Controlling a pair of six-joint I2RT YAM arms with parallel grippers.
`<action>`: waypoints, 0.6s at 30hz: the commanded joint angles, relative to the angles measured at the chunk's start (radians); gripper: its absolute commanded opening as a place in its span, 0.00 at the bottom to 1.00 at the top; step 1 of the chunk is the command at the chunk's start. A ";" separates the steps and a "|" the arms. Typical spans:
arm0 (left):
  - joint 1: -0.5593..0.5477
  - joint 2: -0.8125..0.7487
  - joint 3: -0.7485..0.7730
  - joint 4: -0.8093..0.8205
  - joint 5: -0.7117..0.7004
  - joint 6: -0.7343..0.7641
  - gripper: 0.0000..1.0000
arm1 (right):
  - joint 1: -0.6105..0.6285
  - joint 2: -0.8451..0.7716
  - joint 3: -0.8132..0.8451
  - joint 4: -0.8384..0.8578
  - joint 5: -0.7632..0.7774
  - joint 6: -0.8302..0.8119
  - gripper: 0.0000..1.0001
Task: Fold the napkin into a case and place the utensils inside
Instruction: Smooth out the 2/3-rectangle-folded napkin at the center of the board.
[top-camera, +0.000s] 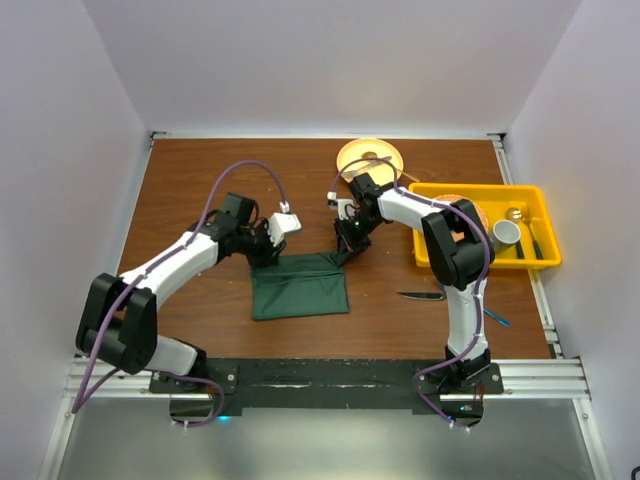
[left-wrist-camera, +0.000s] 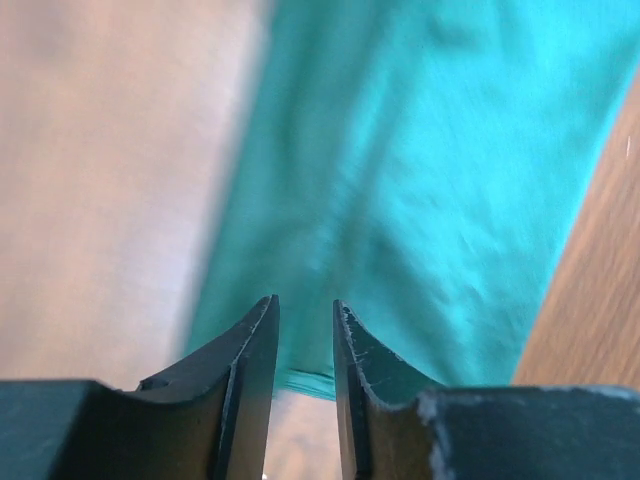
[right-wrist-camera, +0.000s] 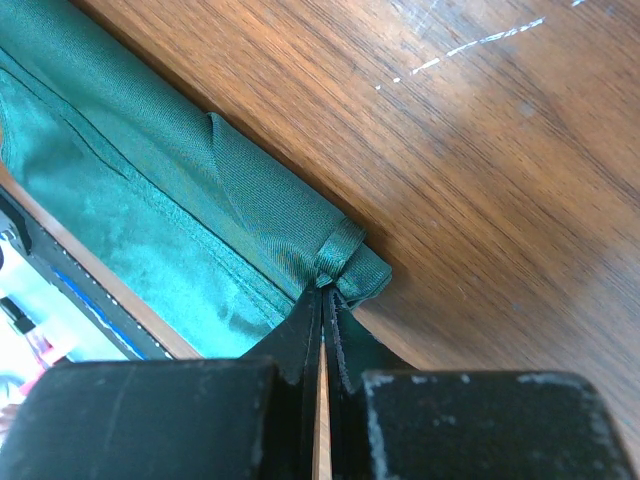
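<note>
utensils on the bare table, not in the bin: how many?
2. The knife lies right of the napkin. The blue fork lies just right of the right arm, near its base, and may be partly hidden by it.

Napkin (top-camera: 300, 285) is plain dark green, no print at all, though the left wrist cam turns it kinda teal. Desk (top-camera: 200, 180) is warm brown woodgrain with a few pale scratches. Plate (top-camera: 370, 155) by the far edge is pale yellow, and the tray (top-camera: 480, 188) at the right edge is a brighter yellow. Knife (top-camera: 422, 296) reads dark, fork (top-camera: 497, 319) is bright blue. Arms (top-camera: 170, 262) are white with black joints and purple cables (top-camera: 250, 166). Left hand (left-wrist-camera: 305, 330) and right hand (right-wrist-camera: 322, 295) are both matte black.
</note>
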 joint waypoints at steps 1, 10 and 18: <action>0.011 0.074 0.099 0.026 0.091 -0.113 0.30 | 0.004 0.061 -0.052 0.103 0.175 -0.040 0.00; -0.032 0.204 0.071 0.130 -0.024 -0.096 0.31 | 0.004 0.088 -0.003 0.118 0.209 -0.045 0.00; -0.020 0.213 0.102 0.112 -0.041 -0.026 0.37 | 0.002 0.124 0.103 0.072 0.224 -0.071 0.00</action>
